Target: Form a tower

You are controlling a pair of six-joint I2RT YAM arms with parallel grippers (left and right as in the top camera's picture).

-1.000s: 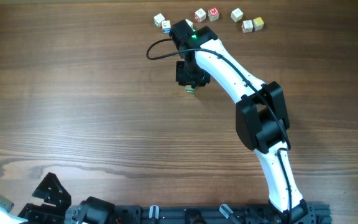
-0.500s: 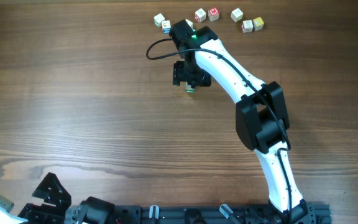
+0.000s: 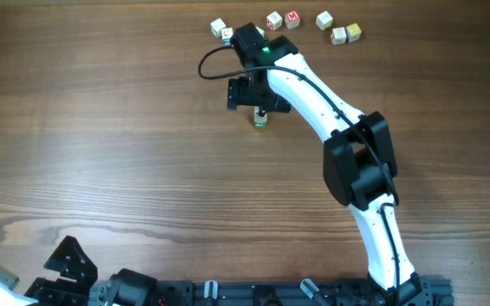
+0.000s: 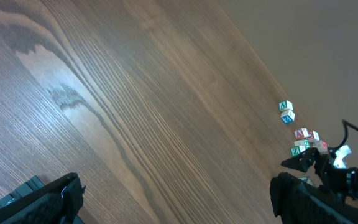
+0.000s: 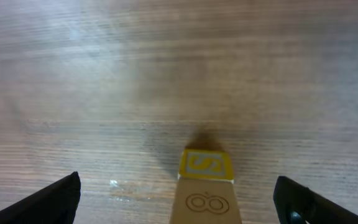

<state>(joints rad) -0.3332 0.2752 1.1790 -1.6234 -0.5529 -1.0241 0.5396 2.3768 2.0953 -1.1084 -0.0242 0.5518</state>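
The tower [image 3: 260, 120] is a narrow column of small wooden cubes standing on the table near the middle back. In the right wrist view the tower [image 5: 204, 196] rises toward the camera, showing a yellow-bordered face with an S [image 5: 206, 165] at its foot and a pale side with a ring-shaped mark. My right gripper [image 3: 259, 102] hangs directly over it, open, with its fingers [image 5: 58, 196] far out on either side and not touching the cubes. My left gripper [image 4: 176, 205] is open with nothing in it, high over bare wood at the near left.
Several loose letter cubes lie along the far edge: two at the left [image 3: 221, 30], two red-lettered ones [image 3: 282, 19], and others at the right [image 3: 339, 30]. The right arm's white links [image 3: 330, 110] cross the table's right half. The left arm's dark base parts [image 3: 68, 262] sit at the near left corner.
The right gripper's jaws have spread from closed on the column's top cube to wide open, letting it go. The column stays standing. The left arm has not moved.
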